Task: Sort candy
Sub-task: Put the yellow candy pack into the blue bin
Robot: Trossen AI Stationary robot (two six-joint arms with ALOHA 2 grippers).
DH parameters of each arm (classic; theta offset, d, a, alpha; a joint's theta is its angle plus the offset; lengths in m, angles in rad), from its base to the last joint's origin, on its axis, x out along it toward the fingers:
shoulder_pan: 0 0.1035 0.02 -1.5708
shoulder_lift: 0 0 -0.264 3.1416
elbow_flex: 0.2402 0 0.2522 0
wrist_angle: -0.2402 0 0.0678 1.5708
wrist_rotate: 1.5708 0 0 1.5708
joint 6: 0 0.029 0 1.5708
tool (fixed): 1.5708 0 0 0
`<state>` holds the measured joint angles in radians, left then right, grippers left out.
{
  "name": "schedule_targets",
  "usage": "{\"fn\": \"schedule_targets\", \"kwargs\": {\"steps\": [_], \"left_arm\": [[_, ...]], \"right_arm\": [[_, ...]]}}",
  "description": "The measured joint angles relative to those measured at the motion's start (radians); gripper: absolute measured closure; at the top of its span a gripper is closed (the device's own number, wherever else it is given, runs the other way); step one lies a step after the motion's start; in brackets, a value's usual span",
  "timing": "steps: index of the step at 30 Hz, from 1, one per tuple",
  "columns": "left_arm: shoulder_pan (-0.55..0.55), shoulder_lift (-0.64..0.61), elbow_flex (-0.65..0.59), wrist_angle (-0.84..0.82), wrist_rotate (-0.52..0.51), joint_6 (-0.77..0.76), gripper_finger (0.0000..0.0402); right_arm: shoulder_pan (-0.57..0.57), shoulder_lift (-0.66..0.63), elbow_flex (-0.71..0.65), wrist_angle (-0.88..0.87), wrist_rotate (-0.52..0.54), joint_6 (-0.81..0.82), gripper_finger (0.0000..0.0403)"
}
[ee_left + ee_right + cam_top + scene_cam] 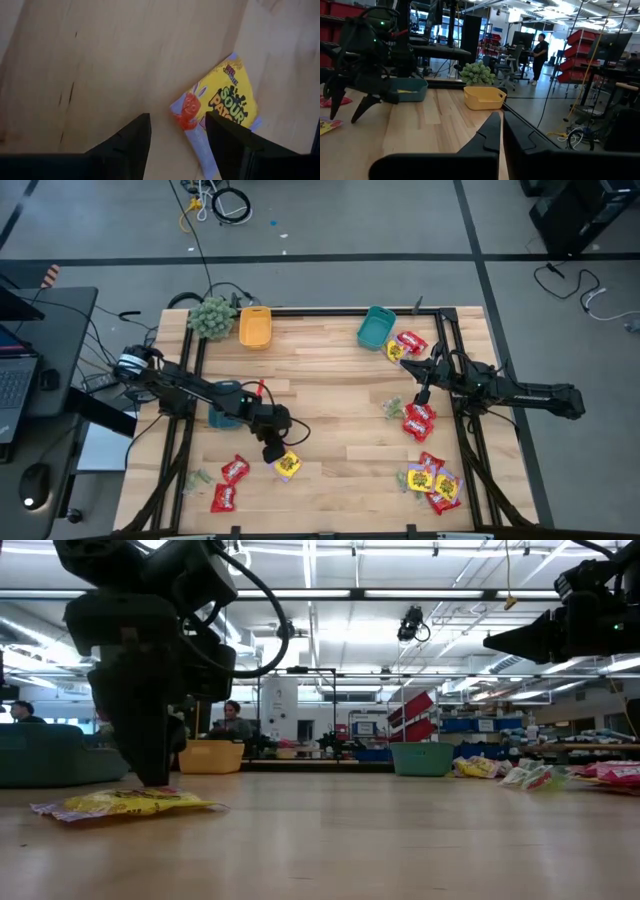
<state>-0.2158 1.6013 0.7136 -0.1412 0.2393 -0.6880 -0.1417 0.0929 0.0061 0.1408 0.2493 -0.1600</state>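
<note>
A yellow candy packet (220,102) lies flat on the wooden table (340,380) near its front left, also seen in the high view (288,466) and the low view (125,803). My left gripper (177,125) slants down over it, open; one corner of the packet lies between the fingers. Two red packets (231,483) and pale green ones (197,478) lie to the left of it. My right gripper (501,131) is shut, level above the table's right side (423,393), holding nothing. My left gripper stands open over the yellow packet's corner (187,117), coming from above at a slant. One finger (227,142) covers the packet's edge. Whether either finger touches the packet, I cannot tell. The packet lies flat on the table.
An orange bin (255,327), a teal bin (377,328) and a fuzzy green ball (211,317) stand along the far edge. A blue bin (407,90) sits under my left arm. More red, yellow and pale green packets (428,478) lie at the right. People are in the room behind.
</note>
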Motion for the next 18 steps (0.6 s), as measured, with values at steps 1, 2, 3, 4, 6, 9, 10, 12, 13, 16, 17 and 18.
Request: {"fn": "schedule_targets", "kwargs": {"steps": [1,2,3,4,6,9,10,12,13,16,17,18], "left_arm": [[-0.001,0.000,0.000,0.002,-0.001,0.000,0.0208],[-0.002,0.001,0.000,0.004,-0.002,0.000,0.0208],[-0.002,0.001,0.000,0.007,-0.003,0.000,0.0208],[-0.002,0.001,0.000,0.012,-0.003,0.000,0.0208],[-0.002,0.007,0.000,0.026,-0.003,-0.001,0.0208],[-0.002,0.029,0.000,0.051,0.010,-0.001,0.0208],[-0.004,0.042,0.000,0.059,0.015,-0.001,0.0208],[-0.006,0.061,0.002,0.080,0.024,0.000,0.0208],[-0.007,0.067,0.003,0.087,0.027,0.003,0.0210],[-0.008,0.070,0.003,0.096,0.021,0.038,0.0228],[-0.008,0.069,0.002,0.099,0.018,0.051,0.0241],[-0.011,0.069,0.002,0.102,0.015,0.056,0.0257]], "right_arm": [[0.000,0.000,0.000,-0.001,0.000,0.000,0.0395],[0.000,0.000,0.000,0.000,0.000,0.000,0.0396],[0.000,0.000,0.000,0.000,0.000,0.000,0.0397],[0.000,0.000,0.000,-0.001,0.000,0.000,0.0397],[0.000,0.000,0.000,0.000,0.000,0.000,0.0398],[0.000,0.000,0.000,0.000,0.000,0.000,0.0398],[0.000,0.000,0.000,0.000,0.000,0.000,0.0397],[0.000,0.000,0.000,-0.001,0.000,0.000,0.0395],[0.000,0.000,0.000,0.000,0.000,0.000,0.0395],[0.000,0.000,0.000,0.000,0.000,0.000,0.0396],[0.000,0.000,0.000,0.000,0.000,0.000,0.0397],[0.000,0.000,0.000,-0.001,0.000,0.000,0.0397]]}}
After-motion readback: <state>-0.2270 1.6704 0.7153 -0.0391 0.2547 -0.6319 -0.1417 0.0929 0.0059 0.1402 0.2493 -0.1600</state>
